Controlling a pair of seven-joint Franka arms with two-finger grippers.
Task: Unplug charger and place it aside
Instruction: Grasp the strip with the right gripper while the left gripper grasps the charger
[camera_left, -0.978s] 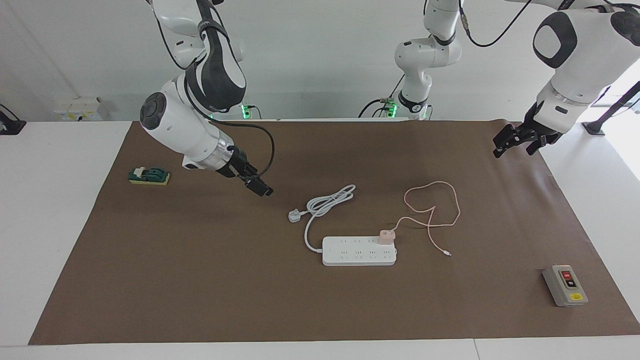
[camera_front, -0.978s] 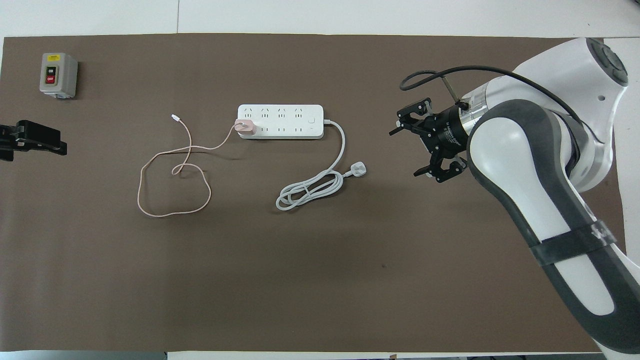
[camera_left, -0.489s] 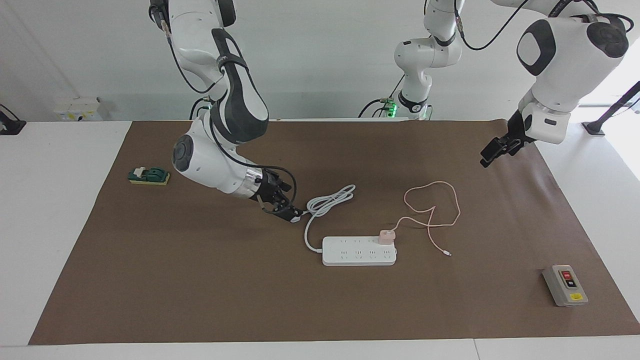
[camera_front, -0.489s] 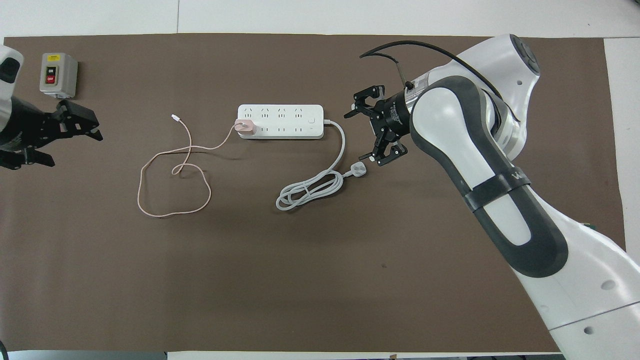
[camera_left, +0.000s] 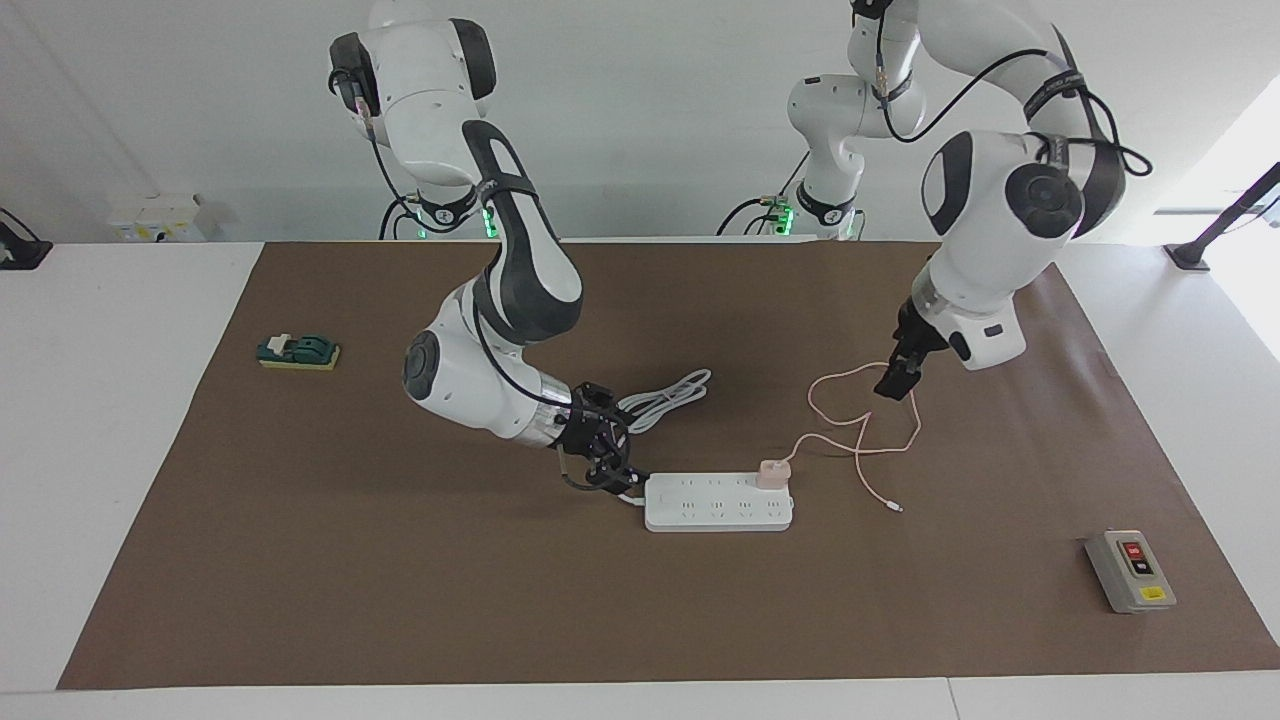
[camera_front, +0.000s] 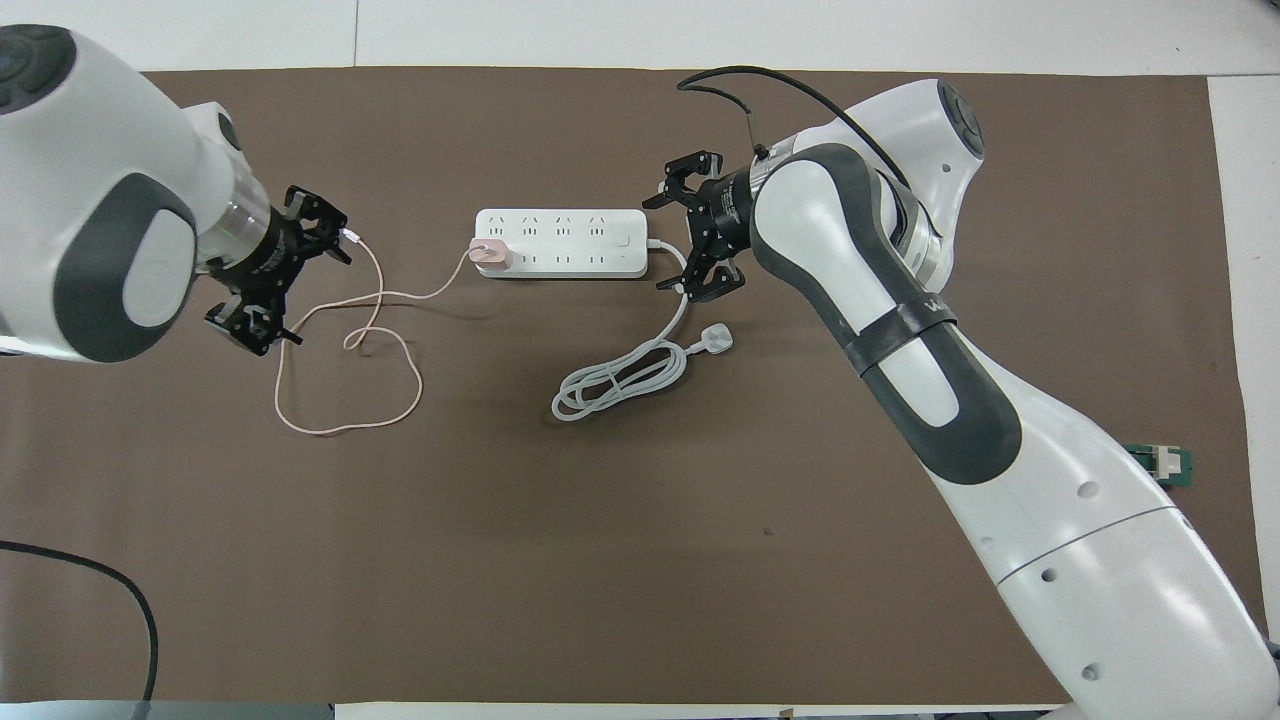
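Right claw (camera_front: 690, 236) spread wide at power strip (camera_front: 560, 243) end; left claw (camera_front: 285, 270) spread over charger (camera_front: 489, 254) cable.

No lettering can be read on the grey switch box (camera_left: 1130, 571) or anything else

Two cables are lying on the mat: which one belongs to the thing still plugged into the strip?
The thin pink cable, looped toward the left arm's end; it runs to the pink charger seated in the power strip. The thick white cord is the strip's own.
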